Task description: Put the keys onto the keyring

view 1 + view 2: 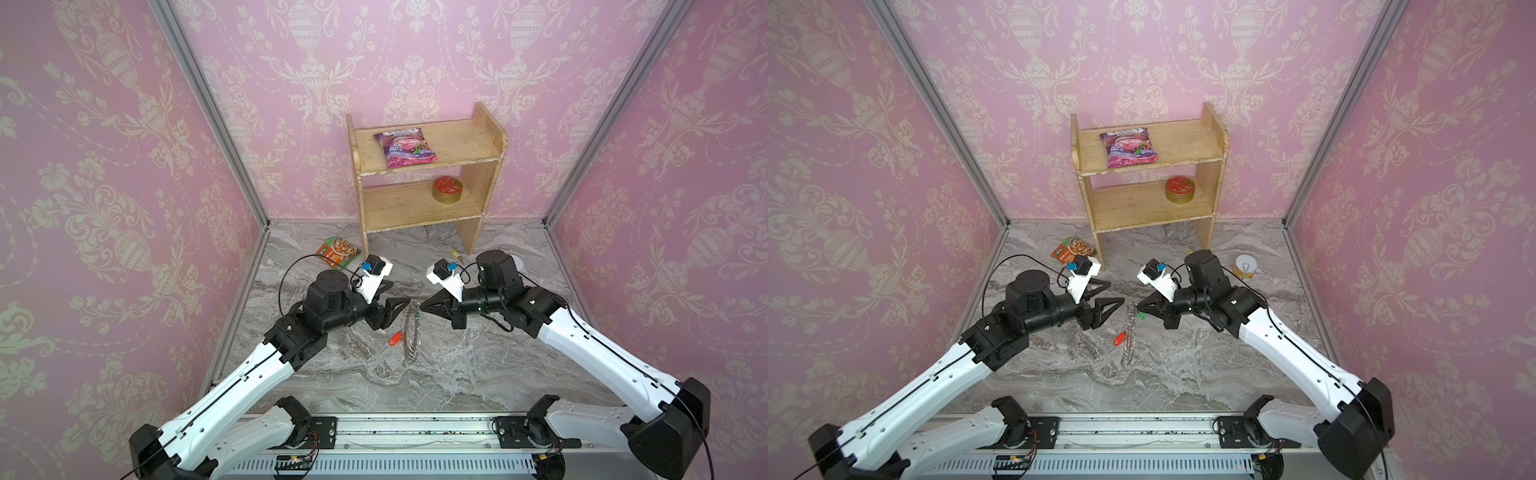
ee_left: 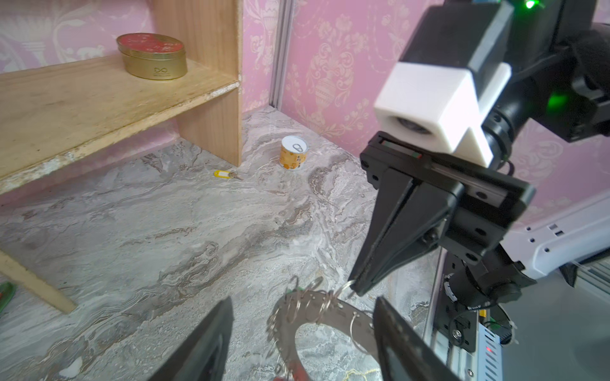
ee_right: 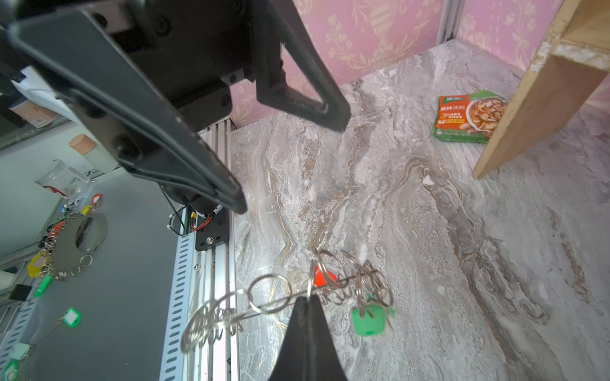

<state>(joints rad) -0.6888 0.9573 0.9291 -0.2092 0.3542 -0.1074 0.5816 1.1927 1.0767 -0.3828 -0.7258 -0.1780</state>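
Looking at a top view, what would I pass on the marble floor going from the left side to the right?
Soup packet → yellow-tagged key → can.

Three walls are enclosing the workspace, each carrying pink wallpaper with a cream urn-and-vine ornamental pattern, and a left corner post and a right corner post, both of aluminium profile, are running along the seams where the walls meet. A grey marble-patterned counter is forming the work surface, and even, diffuse light is falling across it. A two-tier wooden shelf unit is standing on the counter against the back wall, its board edges showing chipped pale patches.
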